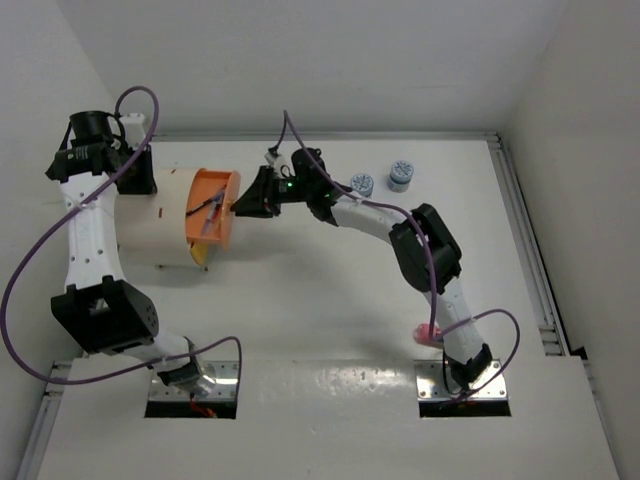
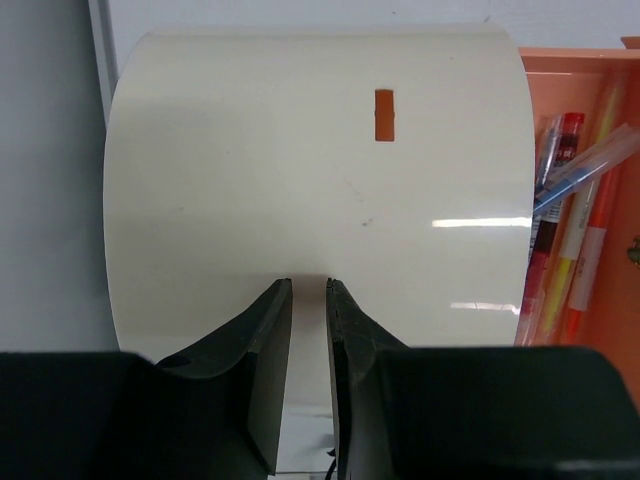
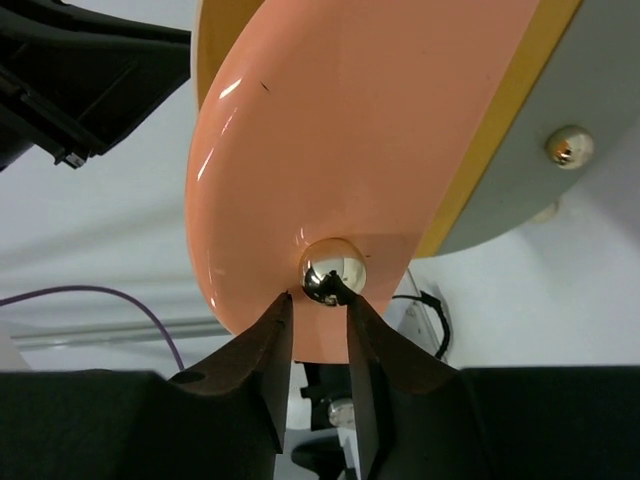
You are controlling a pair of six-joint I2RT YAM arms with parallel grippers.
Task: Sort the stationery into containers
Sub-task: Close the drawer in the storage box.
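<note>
One relation decides the next move: the shiny knob (image 3: pixel 335 272) on the orange drawer (image 1: pixel 222 182) sits right at the tips of the right jaws. It's dead ahead of them, to the left of the wrist in the scene. In the wrist view the jaws are drawn in narrow on either side of the knob's lower half and look to be pinching it, though I'd call that grip shallow, not deep. The drawer stands partly out of the right end of the cream drum (image 1: pixel 150 225), and the drum's long axis runs left-right. So you want any travel, in or out, kept straight along that line, or I reckon the knob slips out. The right arm (image 1: pixel 380 215) is the nearer one. It's stretched far and left from its base, elbow bent, with the wrist level with the drawer face. The left arm (image 1: pixel 90 230) reaches up to the drum's far-left end. The left jaws are down to a thin slit over the cream wall, and you can't tell if they're clamping anything. The pens (image 2: pixel 560 200) already lie in the drawer. Two blue-and-white pieces (image 1: pixel 363 183) and the pink cylinder (image 1: pixel 428 333) are out on the table.
</note>
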